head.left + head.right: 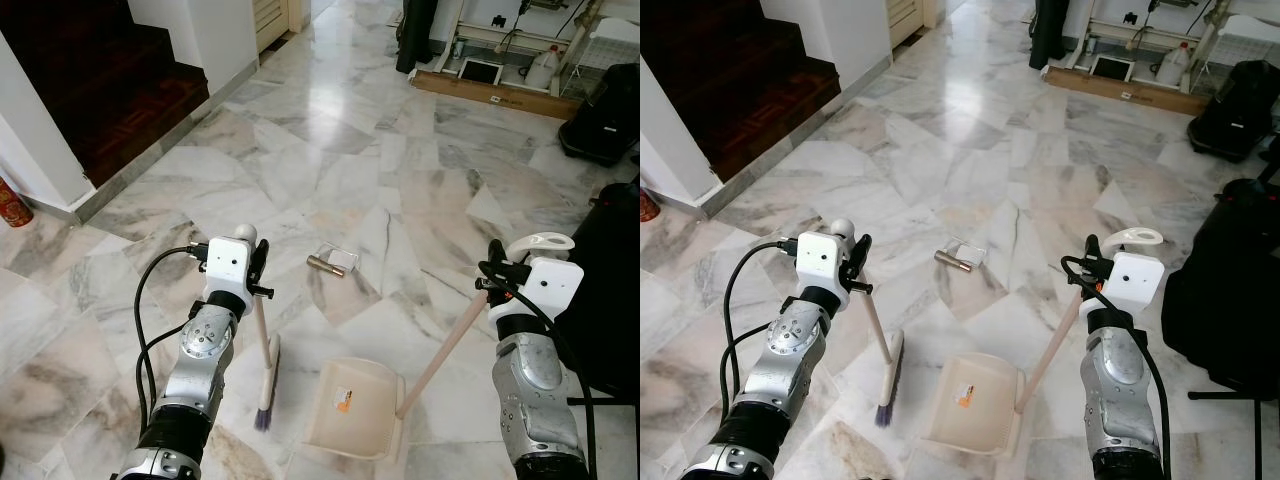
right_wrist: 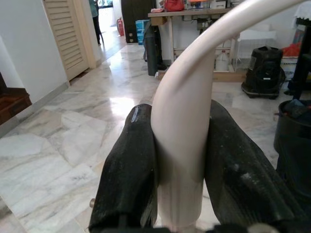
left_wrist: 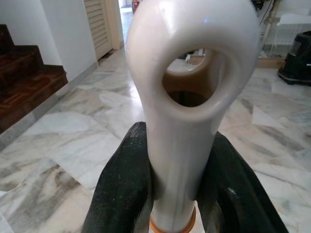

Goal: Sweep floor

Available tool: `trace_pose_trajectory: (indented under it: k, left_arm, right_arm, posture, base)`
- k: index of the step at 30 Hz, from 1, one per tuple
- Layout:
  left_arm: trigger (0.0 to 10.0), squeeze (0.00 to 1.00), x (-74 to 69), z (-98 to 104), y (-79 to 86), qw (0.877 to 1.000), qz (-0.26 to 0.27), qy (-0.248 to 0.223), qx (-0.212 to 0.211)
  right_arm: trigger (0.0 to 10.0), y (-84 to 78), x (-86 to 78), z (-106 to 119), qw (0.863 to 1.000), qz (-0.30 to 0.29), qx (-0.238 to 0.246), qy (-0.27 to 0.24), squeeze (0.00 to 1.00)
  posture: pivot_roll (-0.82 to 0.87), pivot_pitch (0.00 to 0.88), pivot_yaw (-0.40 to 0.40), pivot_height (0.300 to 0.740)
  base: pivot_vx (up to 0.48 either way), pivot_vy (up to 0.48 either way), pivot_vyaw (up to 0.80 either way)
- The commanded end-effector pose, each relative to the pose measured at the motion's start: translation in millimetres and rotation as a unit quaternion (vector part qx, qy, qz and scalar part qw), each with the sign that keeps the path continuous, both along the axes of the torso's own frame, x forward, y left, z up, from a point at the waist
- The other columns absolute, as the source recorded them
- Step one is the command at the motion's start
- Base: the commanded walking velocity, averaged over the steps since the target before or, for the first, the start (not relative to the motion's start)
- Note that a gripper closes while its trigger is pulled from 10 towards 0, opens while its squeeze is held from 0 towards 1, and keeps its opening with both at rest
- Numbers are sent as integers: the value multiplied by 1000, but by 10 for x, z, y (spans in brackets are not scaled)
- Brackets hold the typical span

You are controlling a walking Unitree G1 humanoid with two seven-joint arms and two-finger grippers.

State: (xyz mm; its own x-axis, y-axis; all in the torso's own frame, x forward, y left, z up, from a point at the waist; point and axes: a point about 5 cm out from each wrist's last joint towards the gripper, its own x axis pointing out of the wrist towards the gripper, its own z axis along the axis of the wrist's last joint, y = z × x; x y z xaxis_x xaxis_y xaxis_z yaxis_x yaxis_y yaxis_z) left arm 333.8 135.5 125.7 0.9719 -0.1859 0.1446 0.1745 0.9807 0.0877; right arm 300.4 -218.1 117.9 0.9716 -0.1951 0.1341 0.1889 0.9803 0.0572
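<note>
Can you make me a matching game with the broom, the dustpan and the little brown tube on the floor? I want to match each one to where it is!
Things:
1. broom
2. dustpan
3. brown tube

Places:
A. lying loose on the marble floor, ahead of the robot
B. handle held by the left gripper
C. handle held by the right gripper

Pairs: 1-B, 2-C, 3-A

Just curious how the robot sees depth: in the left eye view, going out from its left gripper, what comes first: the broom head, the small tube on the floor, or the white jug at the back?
1. Broom head, just below the left gripper.
2. Small tube, to its right on the floor.
3. White jug, far back right.
</note>
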Motion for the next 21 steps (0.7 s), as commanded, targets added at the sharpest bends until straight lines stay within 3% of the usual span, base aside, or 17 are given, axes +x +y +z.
trace_pose_trajectory:
  k: [1, 5, 10, 21]
  left_arm:
    - [10000, 0, 11, 91, 19, 1000, 4, -16, -10]
    - [10000, 0, 12, 92, 22, 1000, 4, -16, -9]
    - [10000, 0, 14, 95, 24, 1000, 4, -17, -9]
    - [10000, 0, 11, 101, 34, 1000, 4, -17, -9]
  right_arm:
    - [10000, -11, -2, 90, 1000, -3, 2, -21, 0]
    - [10000, -12, 1, 79, 1000, -3, 9, -17, 0]
    - [10000, -9, 7, 72, 1000, 0, 11, -14, 0]
    - [10000, -3, 1, 87, 1000, -1, 3, -21, 0]
  posture:
    - [38, 127, -26, 740]
    - [39, 128, -26, 740]
    - [40, 129, -25, 740]
    - [43, 131, -25, 740]
  base:
    - [0, 480, 0]
    - [0, 480, 0]
    - [0, 480, -746]
    - [0, 480, 0]
